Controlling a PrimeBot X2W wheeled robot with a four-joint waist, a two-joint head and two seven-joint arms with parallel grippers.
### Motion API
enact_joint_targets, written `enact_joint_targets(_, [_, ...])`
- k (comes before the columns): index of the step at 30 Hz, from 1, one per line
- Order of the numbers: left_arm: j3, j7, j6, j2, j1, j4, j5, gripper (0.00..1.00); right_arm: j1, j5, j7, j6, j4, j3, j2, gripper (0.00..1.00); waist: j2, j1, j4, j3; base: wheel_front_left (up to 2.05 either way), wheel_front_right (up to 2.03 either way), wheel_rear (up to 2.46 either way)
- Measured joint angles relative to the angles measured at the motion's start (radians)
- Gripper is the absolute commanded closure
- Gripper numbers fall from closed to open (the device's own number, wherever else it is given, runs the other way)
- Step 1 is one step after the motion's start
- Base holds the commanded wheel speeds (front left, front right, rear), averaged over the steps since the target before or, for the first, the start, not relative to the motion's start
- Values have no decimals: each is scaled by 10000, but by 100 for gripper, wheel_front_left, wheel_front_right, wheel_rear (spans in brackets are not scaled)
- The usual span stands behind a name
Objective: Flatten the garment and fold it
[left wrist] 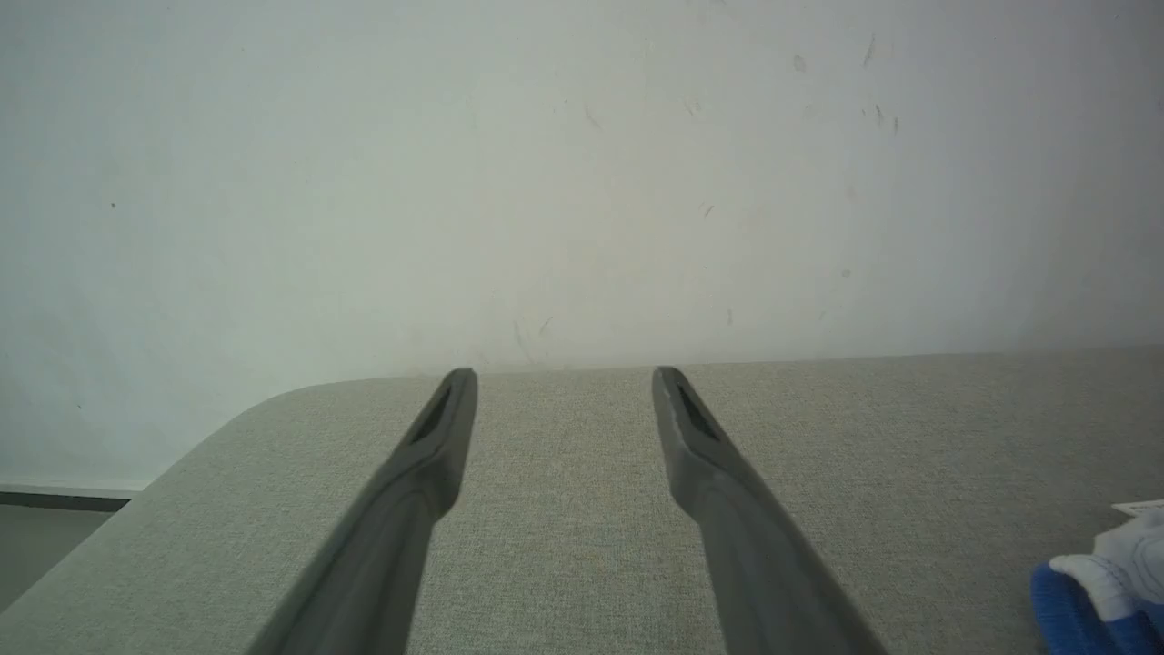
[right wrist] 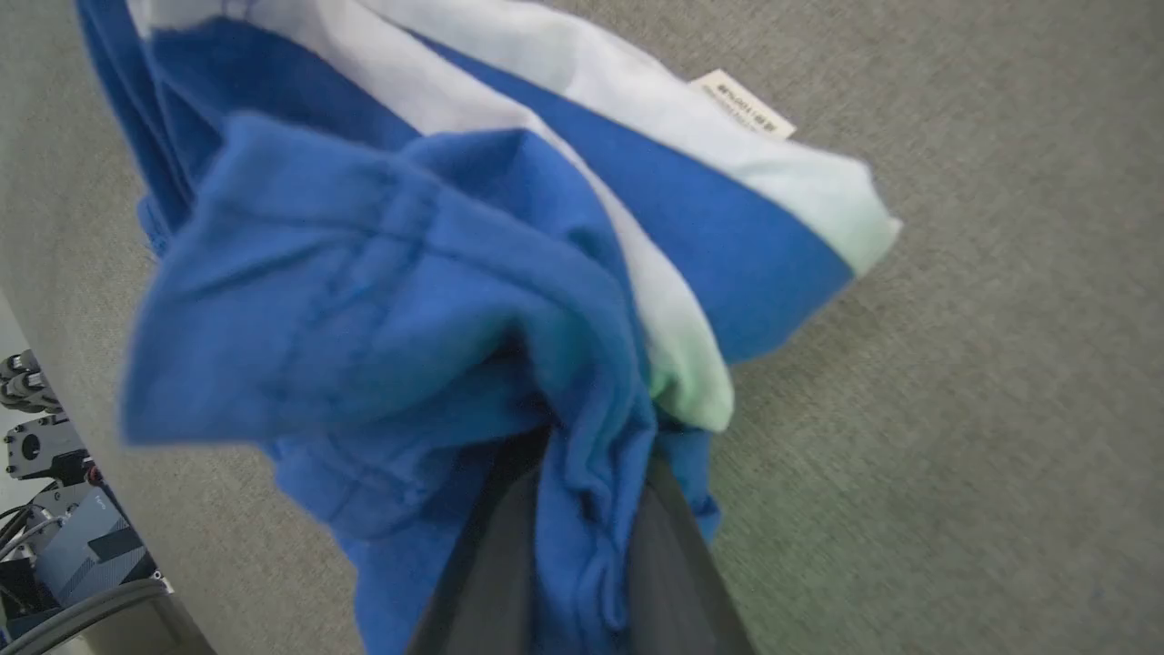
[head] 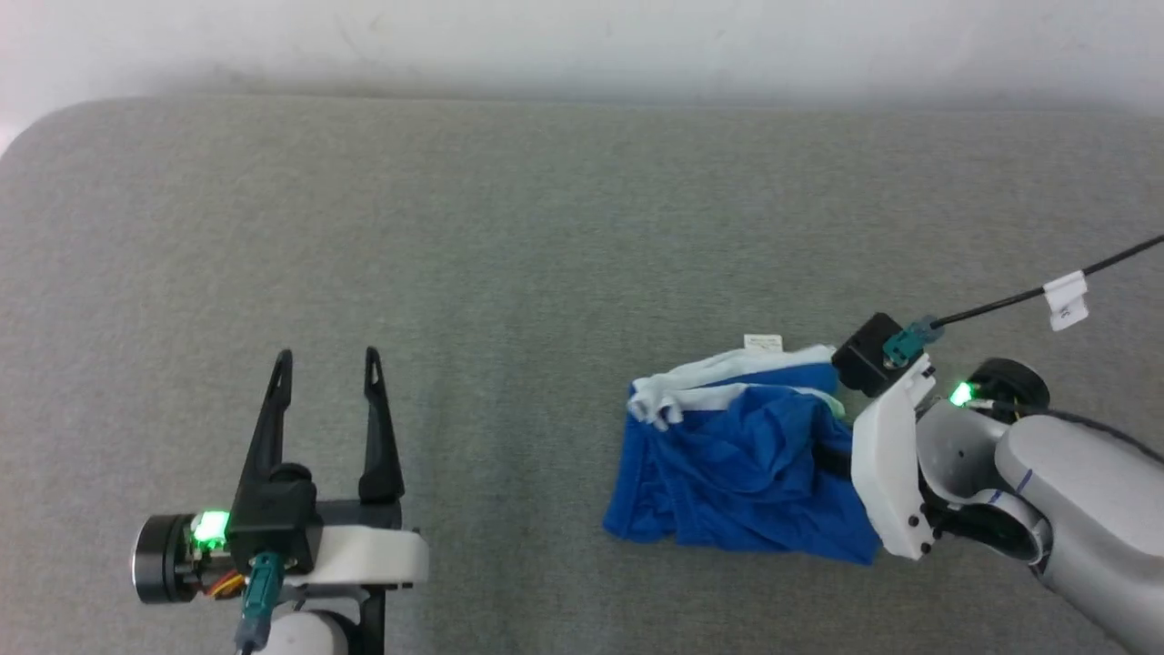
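Crumpled blue shorts (head: 737, 464) on a grey cloth-covered bench (head: 509, 227). The shorts lie in a bunched heap, their white stripes (head: 727, 368) along the far edge and a small white tag (head: 762, 342) sticking out just beyond them. At the right edge of the shorts, the right gripper (right wrist: 589, 455) is clamped on a gathered fold of blue cloth (fingertips buried in the fabric). Well to the left of the shorts, the left gripper (head: 327, 355) hovers over bare bench, fingers spread apart and holding nothing, pointing toward the pale wall (left wrist: 582, 182) behind.
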Motion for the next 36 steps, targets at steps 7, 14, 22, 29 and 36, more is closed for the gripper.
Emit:
enact_joint_targets(7, [174, -2, 109, 82, 199, -151, 4, 0, -922, -171, -178, 2, -1183, 370, -1062, 100, 0, 0, -992, -92, 0, 0, 0])
enact_joint_targets(14, [366, 0, 230, 328, 143, -522, 134, 0, -1672, -679, -81, 2, -1398, 437, -2197, 100, 0, -1, -2190, 190, 0, 0, 0])
enact_joint_targets(22, [382, 0, 257, 704, -325, -894, 228, 0, -2266, -1068, -176, 12, -56, 36, -2715, 100, 0, 0, -3222, 1110, 0, 0, 0])
enact_joint_targets(29, [155, 0, 242, 980, -941, -1304, 276, 0, -2640, -1538, -384, 12, 2063, -573, -2863, 100, 0, 1, -3487, 2286, 0, 0, 0])
enact_joint_targets(36, [-35, 0, 297, 1116, -1251, -1659, 322, 0, -3106, -1985, -1118, 12, 4021, -1254, -2343, 100, 0, 1, -3375, 3255, 0, 0, 0])
